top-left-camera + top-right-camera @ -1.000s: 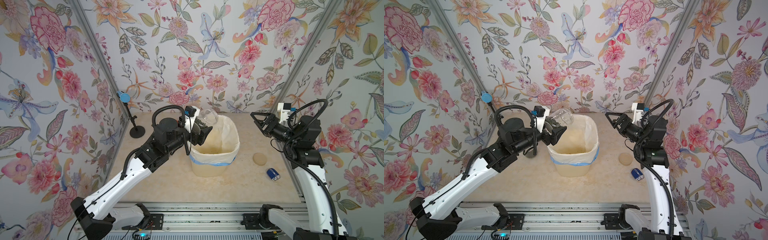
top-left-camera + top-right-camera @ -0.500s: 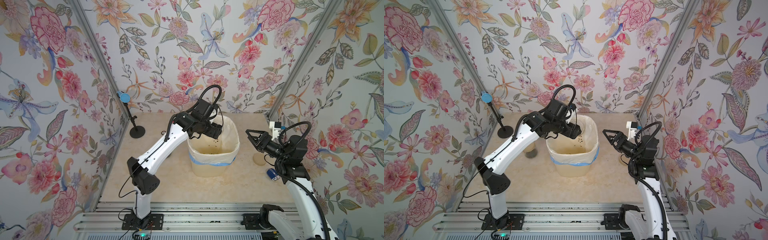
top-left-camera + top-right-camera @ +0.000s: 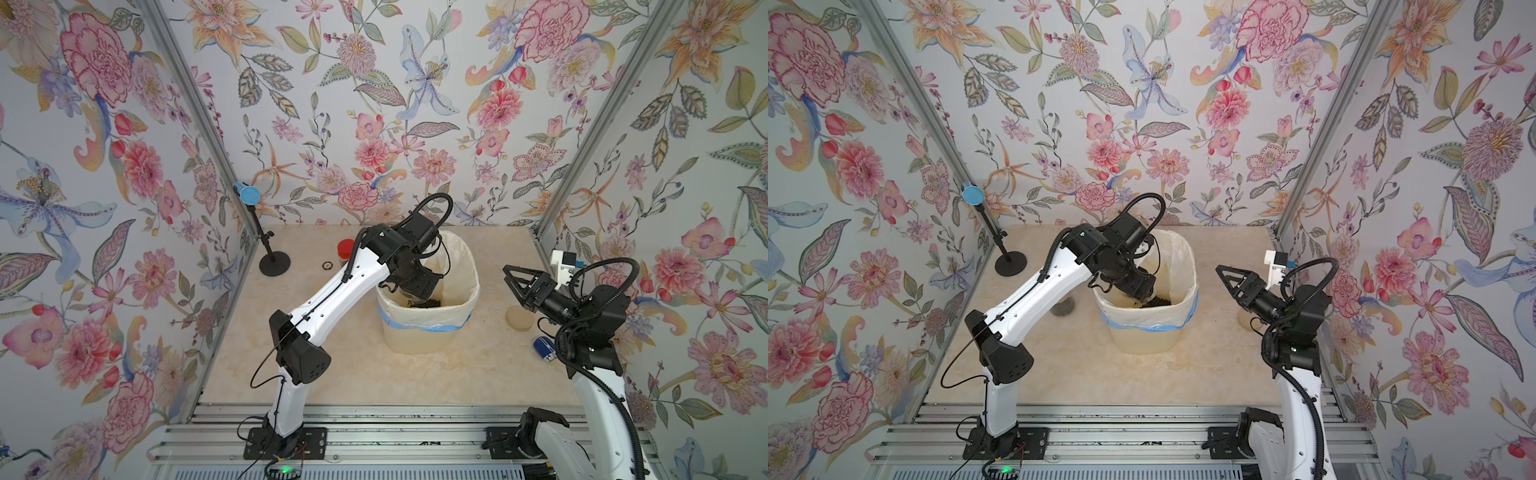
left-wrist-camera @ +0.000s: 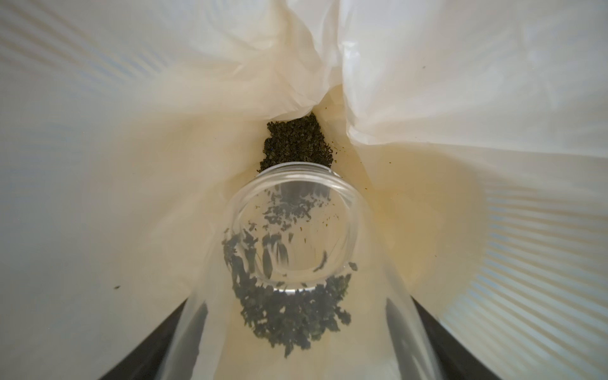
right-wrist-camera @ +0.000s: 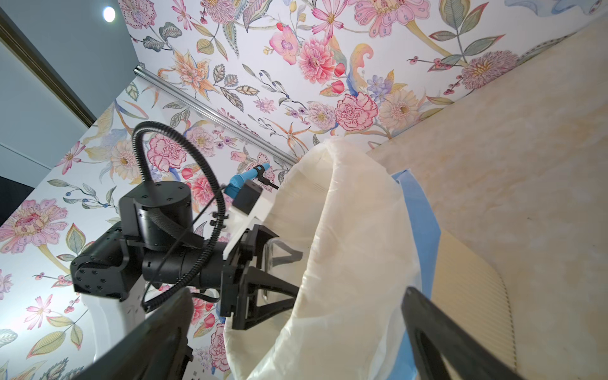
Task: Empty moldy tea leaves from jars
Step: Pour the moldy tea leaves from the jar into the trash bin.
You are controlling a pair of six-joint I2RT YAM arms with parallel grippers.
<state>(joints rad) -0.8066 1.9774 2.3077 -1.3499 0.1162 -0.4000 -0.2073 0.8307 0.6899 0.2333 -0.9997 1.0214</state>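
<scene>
My left gripper [image 3: 417,286] [image 3: 1138,291] reaches down inside the cream bin [image 3: 415,338] [image 3: 1144,338], shut on a clear lidless jar [image 4: 296,230] whose mouth points at the bin's floor. The left wrist view shows its dark fingers [image 4: 148,348] on either side of the glass. A heap of dark tea leaves [image 4: 296,141] [image 3: 428,302] [image 3: 1154,301] lies on the white liner below the mouth. A jar with a red cap [image 3: 345,249] stands left of the bin. Another squat jar [image 3: 1064,307] shows behind the left arm. My right gripper [image 3: 513,278] [image 3: 1225,276] [image 5: 297,292] hovers open and empty, right of the bin.
A beige round lid [image 3: 519,319] and a small blue object [image 3: 544,348] lie on the table under the right arm. A black stand with a blue tip [image 3: 248,193] is at the back left. A small round item [image 3: 327,264] lies near the red-capped jar.
My left arm swung from the bin's left side over the rim and down inside with the jar, and leaves now lie in the bin. My right arm came forward and lower, still open.
</scene>
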